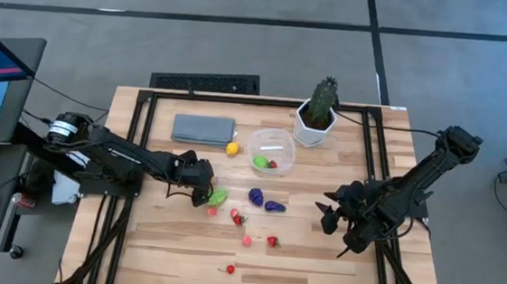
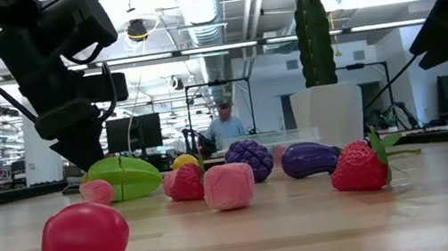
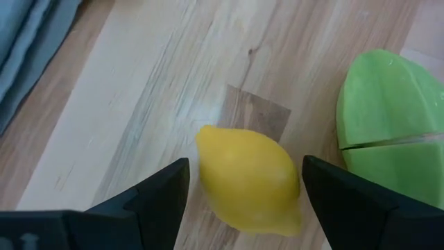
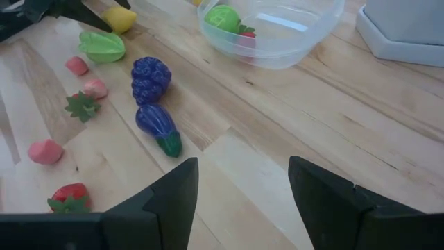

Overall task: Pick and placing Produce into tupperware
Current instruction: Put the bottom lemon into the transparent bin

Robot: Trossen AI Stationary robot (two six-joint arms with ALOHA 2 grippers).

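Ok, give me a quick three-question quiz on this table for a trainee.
1. True or false: the tupperware is empty.
2. What lies between the left gripper's open fingers? A lemon, B grapes, C strawberry.
3. Does the right gripper hold anything?
Key: 1 false, a green piece and a red piece lie inside. 2 A. 3 No, it is open above the bare table.

Bright, even overhead light; soft shadows (low view's nearest fruit [image 2: 85, 242] slightly blurred).
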